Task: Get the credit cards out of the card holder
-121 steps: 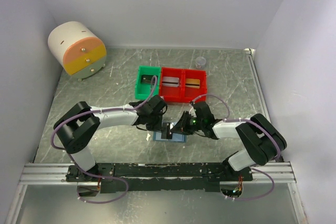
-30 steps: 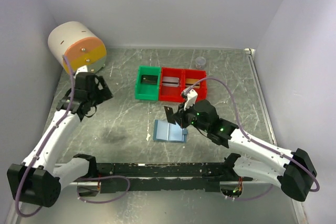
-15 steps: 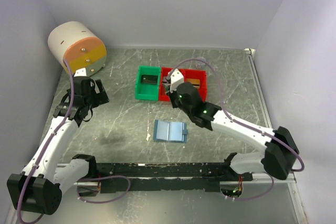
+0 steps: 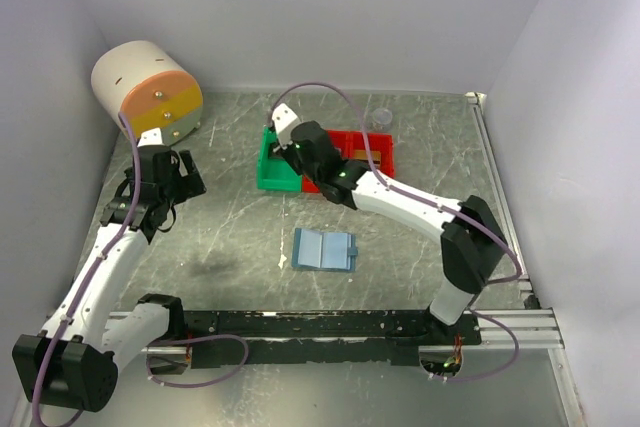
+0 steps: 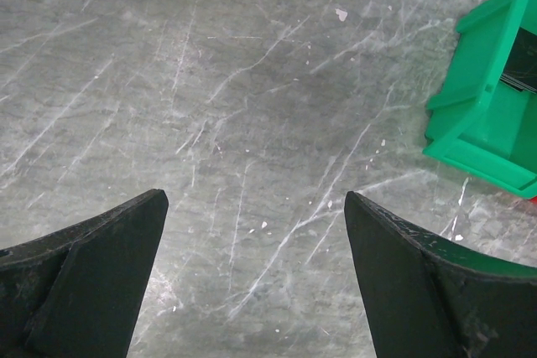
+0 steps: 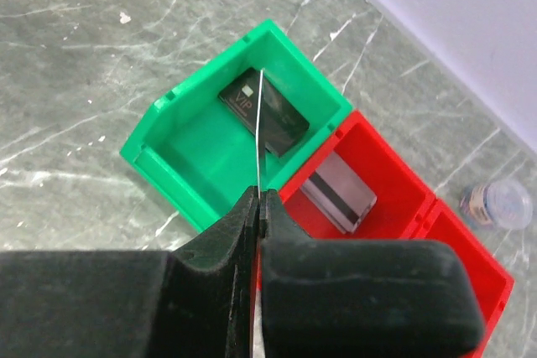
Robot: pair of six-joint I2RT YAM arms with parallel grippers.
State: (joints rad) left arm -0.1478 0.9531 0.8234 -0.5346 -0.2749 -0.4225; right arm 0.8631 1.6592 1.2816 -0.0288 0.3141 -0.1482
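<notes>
The card holder [image 4: 325, 250] lies open and flat on the table, blue-grey, with no gripper near it. My right gripper [image 6: 259, 199] is shut on a thin credit card [image 6: 259, 140] seen edge-on, held upright above the green bin [image 6: 185, 144]. A dark card [image 6: 284, 121] lies in that bin and a silvery-grey card [image 6: 340, 194] in the red bin [image 6: 394, 169] beside it. In the top view the right gripper [image 4: 297, 154] hovers at the green bin [image 4: 270, 177]. My left gripper [image 5: 256, 232] is open over bare table, far left [image 4: 168, 182].
A second red bin [image 4: 375, 157] stands right of the first. A small clear jar [image 4: 380, 117] sits behind the bins. A round cream and orange drawer unit [image 4: 147, 94] stands at the back left. White walls close in three sides.
My right arm swung from above the card holder back and left to over the green bin, carrying the card. The left arm rose and moved away to the far left, and its gripper opened.
</notes>
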